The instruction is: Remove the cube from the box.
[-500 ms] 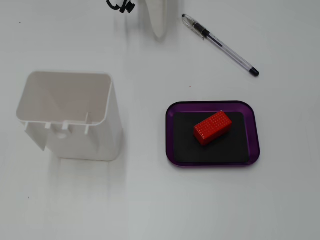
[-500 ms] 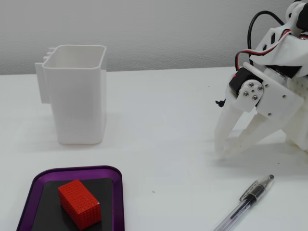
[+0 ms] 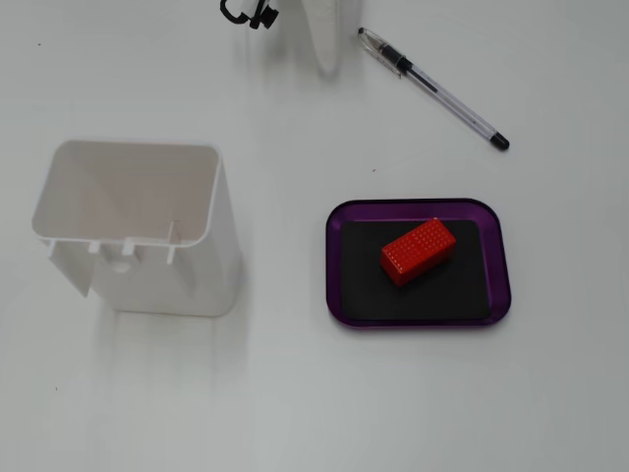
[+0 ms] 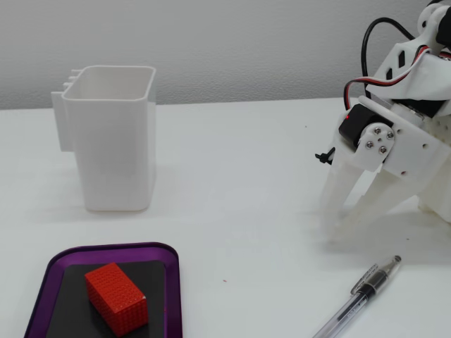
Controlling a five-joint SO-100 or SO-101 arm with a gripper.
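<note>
Since half a second ago the gripper (image 4: 337, 227) has shifted slightly, its fingertips now lower and closer to the pen (image 4: 356, 297) in a fixed view from the side; in a fixed view from above its white finger (image 3: 324, 44) has shifted a little to the right. Everything else lies as it did.

Its jaws are closed or nearly so, pointing down at the tabletop (image 4: 232, 176) with the tips of the two white fingers close together and nothing between them. Whether the tips touch the surface is hard to tell from this angle.

The cube (image 3: 418, 251) lies on the black bottom of the box (image 3: 339, 265), turned at a slant to its walls and sitting in its upper half as seen from above. From the side the cube (image 4: 116, 297) shows near the lower left corner, inside the box (image 4: 173, 282).

A white container (image 3: 133, 231) stands open-topped towards the tabletop's left edge, well apart from the box. The pen (image 3: 432, 87) lies slantwise near the top edge, just beside the gripper.
</note>
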